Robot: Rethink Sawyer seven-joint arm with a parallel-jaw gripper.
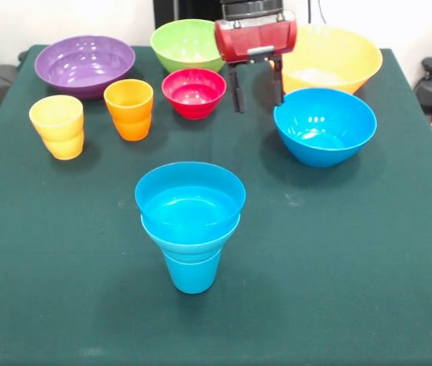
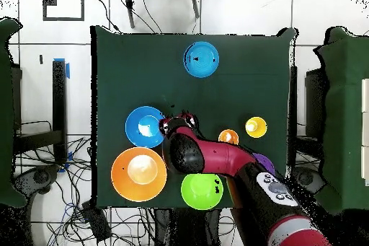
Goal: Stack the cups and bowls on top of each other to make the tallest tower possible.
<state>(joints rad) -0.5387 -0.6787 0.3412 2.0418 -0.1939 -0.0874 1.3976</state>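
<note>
Tower (image 1: 190,229): a blue cup (image 1: 192,273) stands at the bottom with blue bowls (image 1: 190,200) sitting in it, each a bit wider than the one below. It stands alone on the green table (image 1: 353,290), on the side away from the robot. From above it shows as one blue circle (image 2: 201,59).

Big blue bowl (image 1: 324,126): nearer the robot than the tower and off to the right in the front view. It stands alone, open side up.

Yellow-orange bowl (image 1: 330,57): the biggest one, just behind the big blue bowl, at the table's robot edge.

Red bowl (image 1: 193,92): small, straight behind the tower, toward the robot.

Green bowl (image 1: 186,43): just behind the red bowl, at the robot edge.

Orange cup (image 1: 129,108): just beside the red bowl, on its left in the front view.

Yellow cup (image 1: 58,126): near the orange cup, farther left, not touching it.

Purple bowl (image 1: 84,65): wide, behind the two cups, far from the tower. From above, the arm hides most of it.

Claw (image 1: 257,89): it hangs in the air between the red bowl and the big blue bowl, behind the tower. Its two black fingers (image 1: 238,90) point down and are spread apart. Nothing is between them.

Arm (image 2: 216,156): red and black, it reaches over the bowls by the robot edge.
</note>
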